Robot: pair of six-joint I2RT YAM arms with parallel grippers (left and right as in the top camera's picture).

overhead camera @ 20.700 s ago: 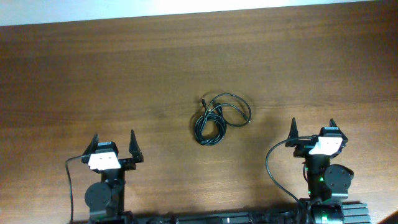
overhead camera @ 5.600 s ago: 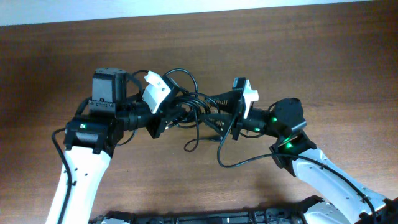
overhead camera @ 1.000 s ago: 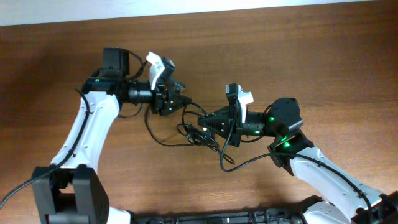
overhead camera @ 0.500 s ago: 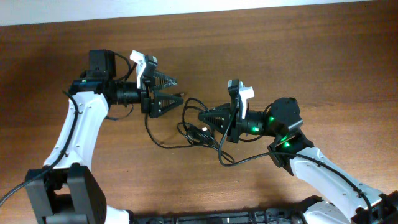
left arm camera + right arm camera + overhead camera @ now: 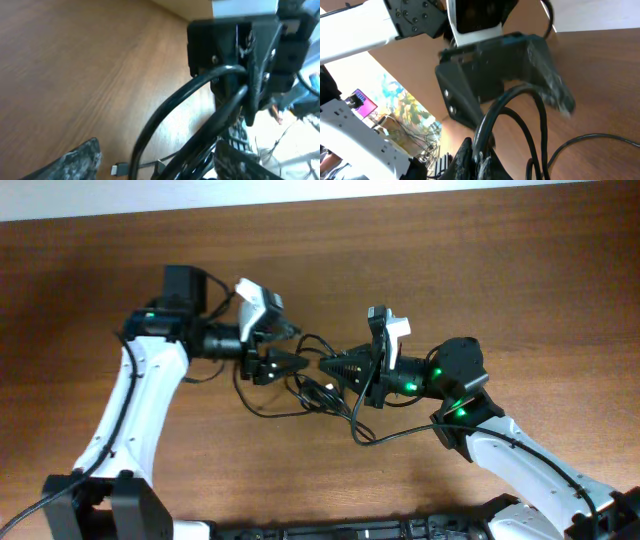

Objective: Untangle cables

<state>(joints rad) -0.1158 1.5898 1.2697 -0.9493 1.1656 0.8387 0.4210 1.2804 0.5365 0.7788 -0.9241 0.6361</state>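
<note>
The black cables [image 5: 312, 390] hang as a loose tangle between both grippers at mid-table, with loops trailing onto the wood below. My right gripper [image 5: 325, 365] points left and is shut on the cables [image 5: 487, 117], pinched at its fingertips [image 5: 475, 157]. My left gripper [image 5: 298, 348] faces it from the left, almost tip to tip. Its jaws stand apart, with cable strands [image 5: 167, 107] passing through the gap without being pinched. In the left wrist view a small plug [image 5: 120, 169] lies on the wood between its fingers [image 5: 75, 161].
The brown wooden table [image 5: 500, 270] runs to a pale back edge at the top. The right arm's own thicker wire [image 5: 395, 435] hangs in the air beside the tangle. Both arm bases stand at the near edge.
The left gripper drew back left and opened wide. It has since moved right again, narrowed somewhat, and now straddles cable strands beside the right gripper. The right gripper stayed shut and barely moved.
</note>
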